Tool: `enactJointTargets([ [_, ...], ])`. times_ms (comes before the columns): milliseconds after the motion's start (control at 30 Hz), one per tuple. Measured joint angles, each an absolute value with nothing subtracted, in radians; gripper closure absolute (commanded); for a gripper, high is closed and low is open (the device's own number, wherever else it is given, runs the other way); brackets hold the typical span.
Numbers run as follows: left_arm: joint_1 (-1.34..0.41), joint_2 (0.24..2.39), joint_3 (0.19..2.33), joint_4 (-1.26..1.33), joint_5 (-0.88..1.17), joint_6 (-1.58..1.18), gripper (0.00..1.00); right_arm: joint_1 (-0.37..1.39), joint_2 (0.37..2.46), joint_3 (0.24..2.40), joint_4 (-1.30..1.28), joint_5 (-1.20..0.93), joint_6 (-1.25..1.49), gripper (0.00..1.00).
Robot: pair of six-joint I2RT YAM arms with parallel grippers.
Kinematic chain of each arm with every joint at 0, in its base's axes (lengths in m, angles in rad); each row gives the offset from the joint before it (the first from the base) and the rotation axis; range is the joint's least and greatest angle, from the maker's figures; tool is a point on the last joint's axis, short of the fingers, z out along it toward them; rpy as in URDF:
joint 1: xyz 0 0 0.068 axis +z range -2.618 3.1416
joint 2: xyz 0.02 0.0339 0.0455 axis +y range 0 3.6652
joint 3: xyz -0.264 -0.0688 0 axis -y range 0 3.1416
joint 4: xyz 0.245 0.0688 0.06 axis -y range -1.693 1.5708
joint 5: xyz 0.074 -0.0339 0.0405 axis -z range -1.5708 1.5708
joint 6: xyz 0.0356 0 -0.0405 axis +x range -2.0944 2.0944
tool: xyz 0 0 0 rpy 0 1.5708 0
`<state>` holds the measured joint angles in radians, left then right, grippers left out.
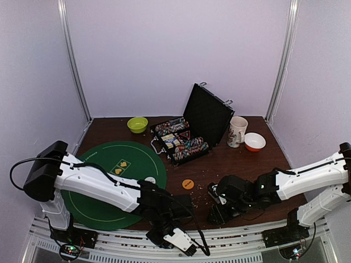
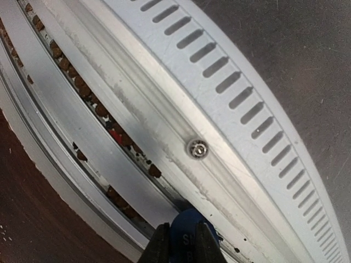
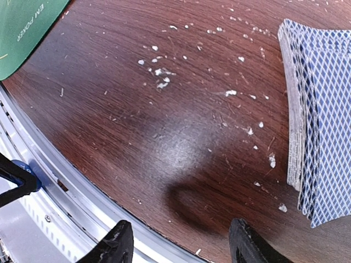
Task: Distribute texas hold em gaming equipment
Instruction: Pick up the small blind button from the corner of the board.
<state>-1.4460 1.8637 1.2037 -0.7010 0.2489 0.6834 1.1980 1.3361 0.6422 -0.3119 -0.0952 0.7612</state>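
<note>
My left gripper point(image 2: 182, 247) is shut on a blue poker chip point(image 2: 189, 233), held on edge over the aluminium rail point(image 2: 137, 126) below the table's near edge. In the top view this gripper point(image 1: 159, 234) hangs over that rail. My right gripper point(image 3: 181, 246) stands open and empty just above the brown table near its front edge. A folded blue-and-white checked cloth point(image 3: 318, 109) lies to its right. More poker chips point(image 1: 184, 143) fill the open black case point(image 1: 208, 112). A small white disc point(image 1: 151, 179) sits on the green mat point(image 1: 109, 186).
An orange round disc point(image 1: 188, 183) lies mid-table. A lime-green bowl point(image 1: 137, 124), a white mug point(image 1: 237, 131) and an orange-and-white bowl point(image 1: 255, 142) stand at the back. White crumbs point(image 3: 159, 71) dot the wood. Brown bits lie in the rail's groove point(image 2: 101, 109).
</note>
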Motion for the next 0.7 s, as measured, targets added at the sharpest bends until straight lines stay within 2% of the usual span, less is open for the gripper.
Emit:
enactJointTargets([
  [500, -1.429, 1.697, 1.171, -0.707, 0.164, 0.45, 1.0, 1.198, 1.34, 0.695, -0.35, -0.094, 0.74, 0.36],
  [600, -1.38, 1.646, 1.158, -0.689, 0.107, 0.253, 1.0, 1.198, 1.34, 0.705, -0.358, -0.09, 0.738, 0.36],
  [700, -1.276, 1.503, 1.079, -0.599, 0.023, -0.031, 1.0, 1.198, 1.34, 0.719, -0.37, -0.083, 0.731, 0.36],
])
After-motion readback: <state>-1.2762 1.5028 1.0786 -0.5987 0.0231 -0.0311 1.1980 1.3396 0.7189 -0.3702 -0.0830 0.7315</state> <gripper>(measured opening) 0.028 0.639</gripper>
